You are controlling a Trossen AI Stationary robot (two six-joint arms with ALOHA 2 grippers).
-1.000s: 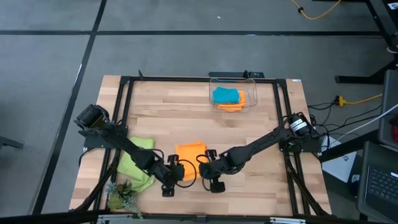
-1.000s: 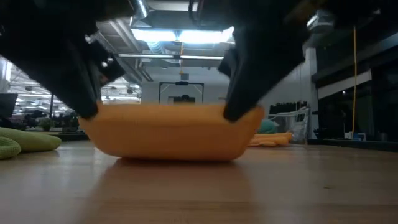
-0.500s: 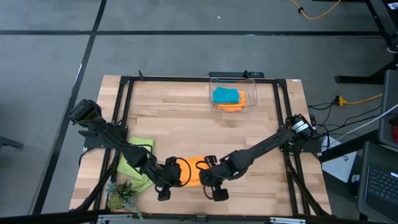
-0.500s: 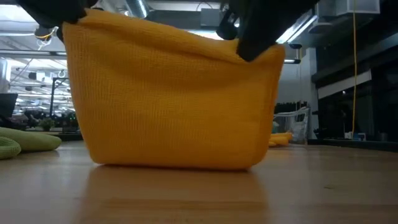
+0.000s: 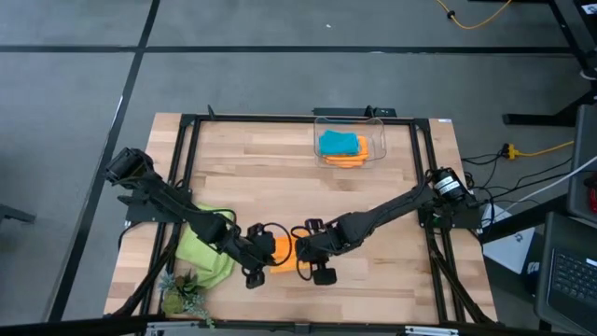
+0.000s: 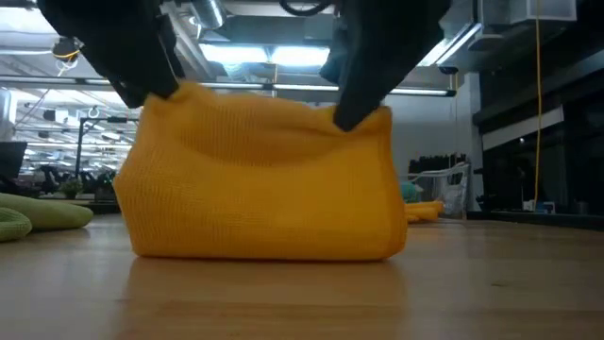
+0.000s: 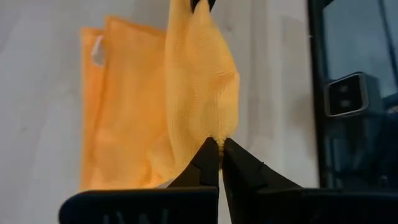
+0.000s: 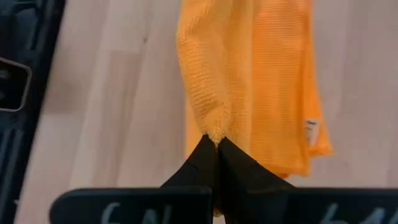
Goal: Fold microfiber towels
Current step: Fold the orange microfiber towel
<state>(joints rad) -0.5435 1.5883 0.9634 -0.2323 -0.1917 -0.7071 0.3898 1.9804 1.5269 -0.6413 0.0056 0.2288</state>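
In the high view, the small orange microfiber towel [image 5: 283, 249] lies near the 6 o'clock edge of the wooden bench [image 5: 280, 177], between the two arms. The left gripper [image 5: 262, 258] holds it from the 9 o'clock side and the right gripper [image 5: 303, 252] from the 3 o'clock side. A crumpled lime green microfiber towel [image 5: 207, 245] lies at about 8 o'clock, just beside the left arm, with a small green plant [image 5: 183, 296] near the bench corner below it. At 12 o'clock a clear plastic box [image 5: 377, 126] contains a folded turquoise blue towel [image 5: 338, 143] on top of another orange towel [image 5: 347, 161]. In the low view, the orange towel stands up from the bench like a soft tent, lifted at its two upper corners, while its lower edge rests on the wood. In the left wrist view, the left gripper is closed tightly on one corner of the orange cloth, which hangs down in a fold. In the right wrist view, the right gripper is closed in the same way on the other corner. I judge that the towel is very light and soft: it sags between the grips and cannot keep a shape alone. It looks not slippery, so the corners seem the good places to hold it.
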